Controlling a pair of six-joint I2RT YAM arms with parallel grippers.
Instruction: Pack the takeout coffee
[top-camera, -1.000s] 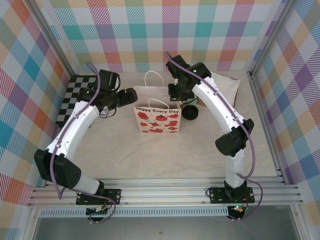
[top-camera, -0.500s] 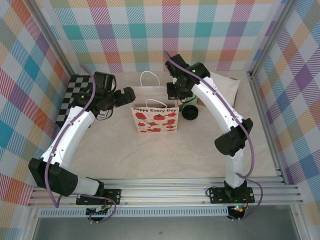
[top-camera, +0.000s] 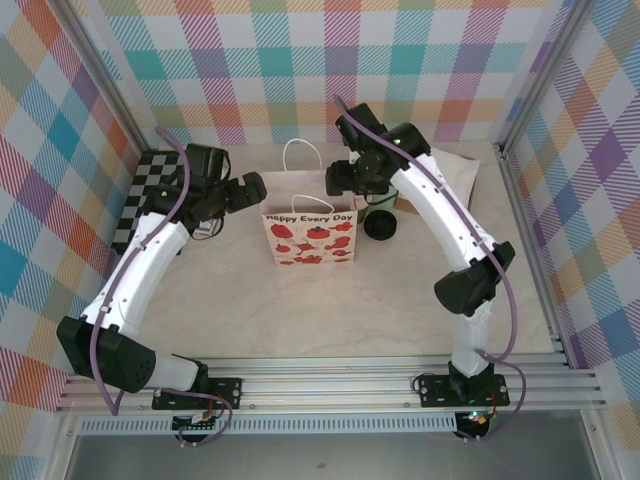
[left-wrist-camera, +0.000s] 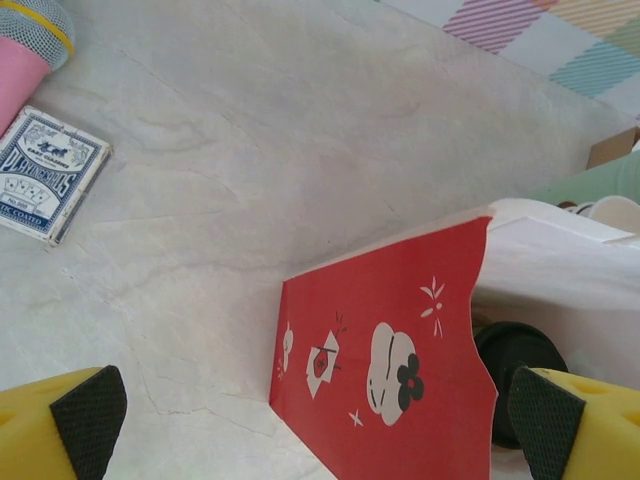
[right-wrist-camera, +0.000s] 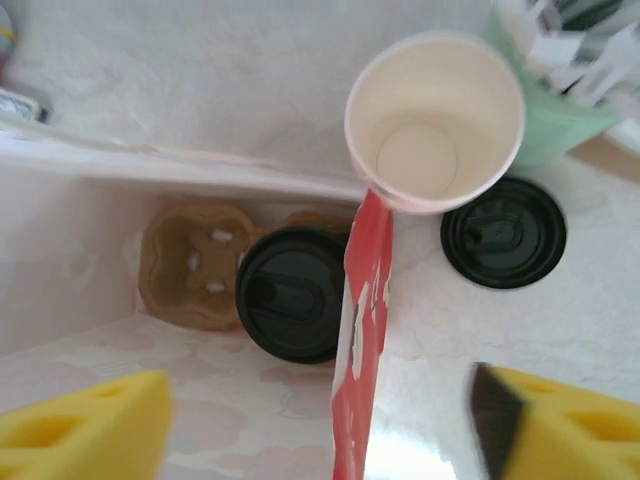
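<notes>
1. Currently the right gripper (right-wrist-camera: 300, 420) is spread wide with nothing between the fingers. It hangs over the open mouth of the white paper bag (right-wrist-camera: 362, 300).
2. Straight below it, inside the bag, is the takeout coffee (right-wrist-camera: 293, 293). It stands upright, lid up, against the right end of a brown pulp cup carrier (right-wrist-camera: 190, 262). Can't tell if it's seated in a slot or just overlapping the carrier.
3. The left gripper (left-wrist-camera: 318, 420) is also fully spread and empty. It sits just beside the bag's red left side panel, with no contact that I can see.
4. On the desk (top-camera: 300, 310), just outside the bag's right side, are a loose black lid (right-wrist-camera: 503, 232), a stack of cream-rimmed cups (right-wrist-camera: 435, 120) and a mint cup with wrapped sticks (right-wrist-camera: 545, 110). A playing-card pack (left-wrist-camera: 50, 172) lies well off to the left.
5. Handling, my read:
   - The paper wall is thin and will dent if squeezed mid-body.
   - The rolled rim under the lid is the stiff zone.
   - The plastic lid is smooth, so likely slippery, and may pop off if pried sideways.
   - Weight is unknown; assume liquid and keep it vertical.
6. Where to grip: across the cup just under the lid rim, with light force. From above, inside the bag, only the lid edge is reachable, and the bag walls are floppy and close, so go straight down.
7. Status guess: this coffee looks packed. Whether the outside lid also goes in is unclear.
</notes>
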